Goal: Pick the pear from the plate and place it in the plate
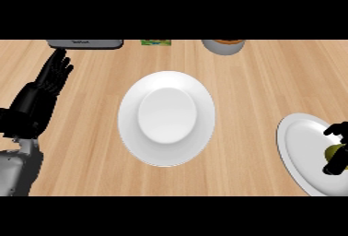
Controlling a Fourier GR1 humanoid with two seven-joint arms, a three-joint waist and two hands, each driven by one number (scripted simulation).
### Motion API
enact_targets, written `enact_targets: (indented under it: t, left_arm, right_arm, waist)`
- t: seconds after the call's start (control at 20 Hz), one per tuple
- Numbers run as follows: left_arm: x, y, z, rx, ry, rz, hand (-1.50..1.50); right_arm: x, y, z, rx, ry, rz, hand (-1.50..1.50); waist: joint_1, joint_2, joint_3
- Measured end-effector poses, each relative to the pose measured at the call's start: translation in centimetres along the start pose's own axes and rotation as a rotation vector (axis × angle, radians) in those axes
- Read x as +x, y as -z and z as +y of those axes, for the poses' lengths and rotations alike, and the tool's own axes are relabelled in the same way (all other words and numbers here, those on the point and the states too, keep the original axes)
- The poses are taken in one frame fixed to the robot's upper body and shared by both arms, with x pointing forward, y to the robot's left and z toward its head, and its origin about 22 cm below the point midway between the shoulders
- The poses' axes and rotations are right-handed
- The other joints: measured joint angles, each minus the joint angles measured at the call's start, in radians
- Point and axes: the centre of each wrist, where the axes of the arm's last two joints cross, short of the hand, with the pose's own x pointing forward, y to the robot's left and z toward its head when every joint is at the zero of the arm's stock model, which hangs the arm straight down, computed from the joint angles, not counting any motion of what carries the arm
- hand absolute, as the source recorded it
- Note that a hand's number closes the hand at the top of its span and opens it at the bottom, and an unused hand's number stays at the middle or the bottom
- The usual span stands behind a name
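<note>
With right robot hand (338,165) curled round the pear (332,151) on the plate (299,143) beneath it, lift clear of its rim, then carry left to the middle plate (130,115); leave open left robot hand (51,76) resting.

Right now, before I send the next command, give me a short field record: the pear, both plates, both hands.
pear: over the right plate, at the view's right edge
right plate: right side of the counter, partly cut off by the view
centre plate: mid-counter, pear not yet on it
right hand: fingers curled round the pear
left hand: open, fingers up, resting at the view's left
lift state: cannot tell whether the pear is off the plate
</note>
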Motion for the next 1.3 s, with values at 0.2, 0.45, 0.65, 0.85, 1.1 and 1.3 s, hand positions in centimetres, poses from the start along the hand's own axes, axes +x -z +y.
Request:
enact_targets:
  t: [0.2, 0.45, 0.65, 0.85, 1.1, 1.3]
  left_arm:
    - [-0.4, -0.1, 0.0, 0.007, 0.003, 0.007, 0.00]
    - [-0.4, -0.4, 0.6, 0.025, 0.003, 0.016, 0.00]
    - [0.2, -0.5, 0.3, 0.021, 0.001, 0.017, 0.00]
    - [-0.2, -0.8, 1.3, 0.033, 0.007, 0.024, 0.00]
    - [-0.3, -1.0, 0.8, 0.026, 0.006, 0.020, 0.00]
    - [0.2, -0.7, 0.5, 0.018, 0.003, 0.013, 0.00]
  right_arm:
    - [0.7, -0.8, 0.4, -0.159, -0.028, -0.073, 1.50]
    - [0.7, -3.1, 0.9, -0.417, -0.035, -0.288, 1.50]
    - [0.5, -5.5, 0.9, -0.542, 0.005, -0.436, 1.50]
    - [1.2, -8.9, 0.6, -0.614, 0.083, -0.614, 1.50]
    - [2.8, -14.0, 0.2, -0.659, 0.224, -0.858, 1.50]
    - [4.0, -17.7, 0.2, -0.651, 0.326, -0.989, 1.50]
  waist:
    - [-0.010, 0.002, 0.005]
    - [-0.029, -0.002, 0.012]
    - [-0.033, -0.002, 0.014]
    - [-0.037, -0.002, 0.014]
    - [-0.035, -0.002, 0.014]
    - [-0.023, 0.001, 0.014]
